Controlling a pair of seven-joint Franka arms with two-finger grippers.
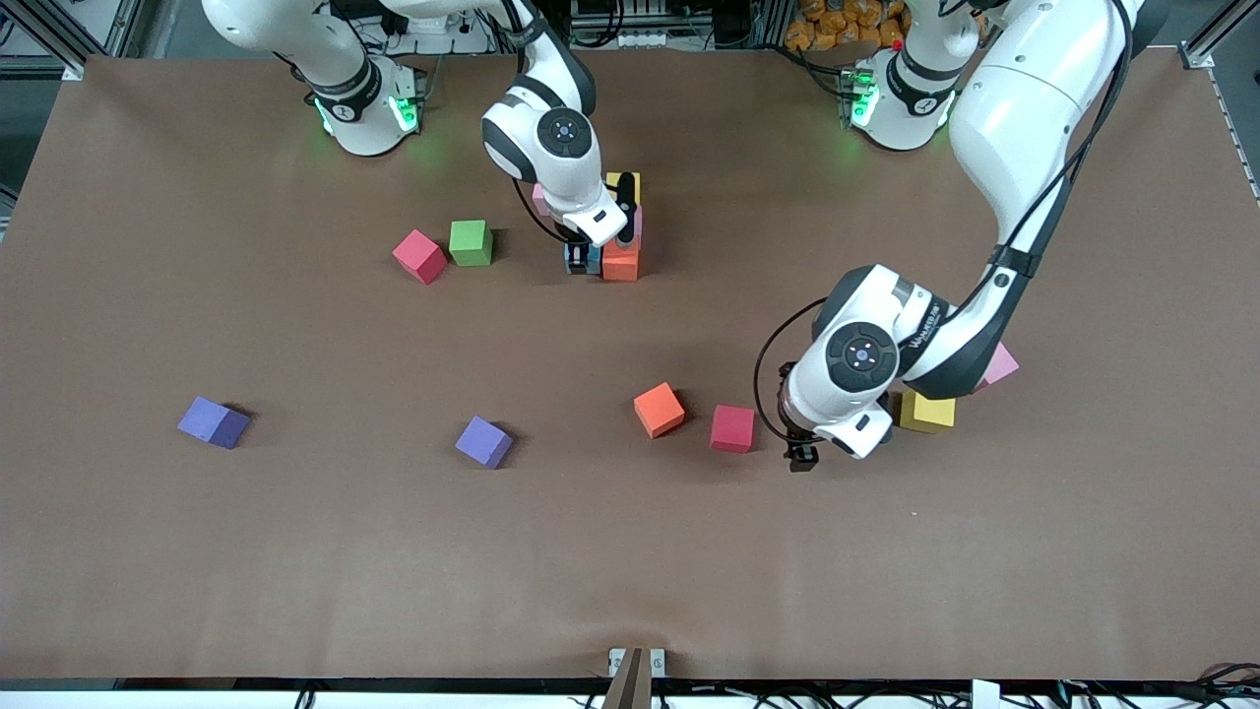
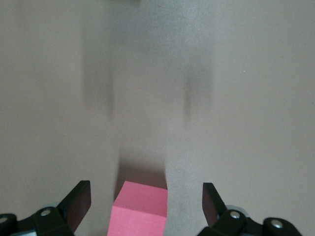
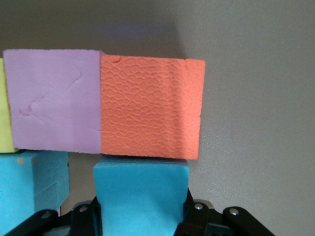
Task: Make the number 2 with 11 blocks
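Clock directions are read on the front view. The right gripper (image 1: 583,259) is down at the cluster of blocks at 12 o'clock from the tabletop's (image 1: 295,551) middle, clamped on a cyan block (image 1: 594,260). The right wrist view shows that cyan block (image 3: 140,189) held against the edge of an orange block (image 3: 150,108). A pale purple block (image 3: 54,101) adjoins the orange one, and a second cyan block (image 3: 34,179) lies just beside the held one.

The left gripper (image 1: 802,456) hangs low at 4 o'clock with its fingers (image 2: 78,199) wide apart, holding nothing. A red block (image 1: 732,428) lies near its 9 o'clock. A loose orange block (image 1: 659,410) sits at that one's 9 o'clock, apart from it. Two purple blocks (image 1: 214,421) (image 1: 483,440) lie at 8 o'clock. A green cube (image 1: 471,242) sits at the cluster's 9 o'clock
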